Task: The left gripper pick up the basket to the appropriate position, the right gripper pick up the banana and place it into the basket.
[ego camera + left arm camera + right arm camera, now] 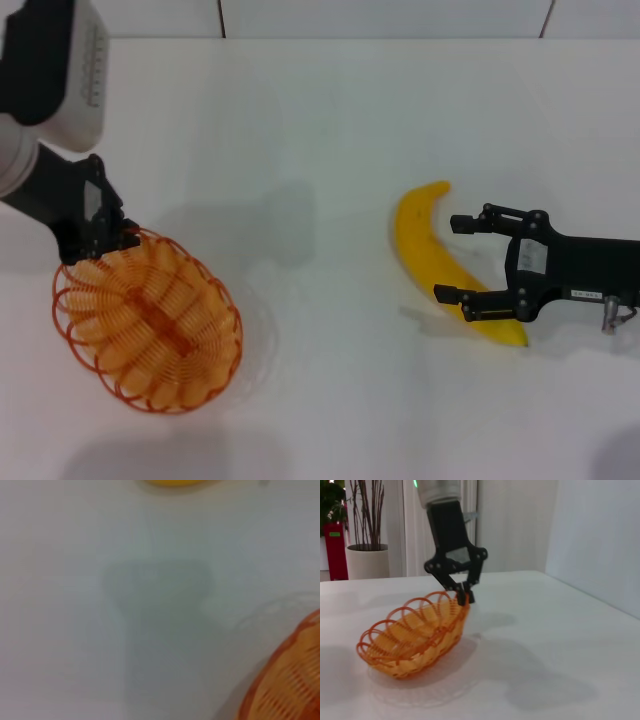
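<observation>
Two grippers are at work on the white table [330, 120], and the basket [150, 320] serves as the landmark. It is an orange looped-wire oval. In the right wrist view [415, 635] it stands tilted, with one end raised and the other end low against the table. The left gripper [112, 237] is at the raised end, and its fingers [462, 598] are pinched together on the scalloped rim there. Its black body climbs to a white joint with a green light at the top of the right wrist view.

Well apart from the basket, on the side away from the left gripper, the banana [425, 255] lies flat on the table, bright yellow and curved. The right gripper [450, 258] is level with the banana, its fingers spread wide. One fingertip is beside the banana's upper curve, and the other lies across the lower end. The fingers are near the fruit but are not clamped on it.

The left wrist view shows only a corner of the basket [290, 680], a sliver of banana [172, 482] and bare table.
</observation>
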Robot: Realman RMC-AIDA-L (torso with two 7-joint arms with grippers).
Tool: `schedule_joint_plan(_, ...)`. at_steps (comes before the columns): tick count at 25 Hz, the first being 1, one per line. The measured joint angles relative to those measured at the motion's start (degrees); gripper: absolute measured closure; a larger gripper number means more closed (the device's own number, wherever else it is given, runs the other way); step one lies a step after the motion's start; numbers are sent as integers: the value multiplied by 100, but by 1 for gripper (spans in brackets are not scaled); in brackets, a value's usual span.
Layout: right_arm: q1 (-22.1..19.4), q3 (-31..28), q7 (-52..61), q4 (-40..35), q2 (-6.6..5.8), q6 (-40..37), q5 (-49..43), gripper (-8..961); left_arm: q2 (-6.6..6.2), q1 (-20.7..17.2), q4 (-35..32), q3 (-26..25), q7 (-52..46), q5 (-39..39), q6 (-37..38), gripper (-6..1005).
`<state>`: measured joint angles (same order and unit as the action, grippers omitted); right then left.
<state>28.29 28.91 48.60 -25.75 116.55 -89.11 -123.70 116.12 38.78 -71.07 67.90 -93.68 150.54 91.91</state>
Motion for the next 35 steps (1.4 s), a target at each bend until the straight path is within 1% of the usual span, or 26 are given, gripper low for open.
schedule_joint_plan(3,-15,0,4,4,0,24,-1,60,-3,-188,-380,-90,-55,-226,298,929)
schedule_joint_plan(7,-28,0,92,-11,-1,38,-17,60,0,-363,-769,-359,-267,-493,679,941)
schedule_joint_plan(9,-38,0,128,-29,-1,41,-14,60,14,-436,-845,-412,-493,-586,706,944)
schedule_joint_plan(12,-45,0,135,-37,0,43,10,60,33,-514,-834,-376,-926,-652,542,945)
schedule_joint_plan(14,-23,1,136,-24,0,48,13,60,47,-528,-683,-313,-1458,-647,266,946)
schedule_joint_plan(16,18,0,137,-7,3,50,13,60,50,-485,-388,-242,-2117,-633,-45,946)
schedule_joint_plan(20,51,1,139,2,6,52,13,60,53,-269,254,-240,-2941,-711,-465,947)
schedule_joint_plan(21,51,0,139,3,7,52,13,60,53,-241,316,-241,-3021,-734,-506,947)
schedule_joint_plan(24,58,1,140,5,8,52,13,60,56,-24,672,-208,-3495,-1028,-622,948)
schedule_joint_plan(27,78,0,141,8,8,52,16,60,56,77,829,-193,-3637,-1141,-643,948)
schedule_joint_plan(30,113,0,141,13,9,52,19,60,39,258,1319,-240,-3779,-1305,-811,949)
schedule_joint_plan(33,137,1,141,18,14,52,21,60,26,492,1941,-268,-3782,-1312,-947,949)
schedule_joint_plan(35,155,1,141,18,16,52,22,60,24,543,2058,-260,-3770,-1273,-978,949)
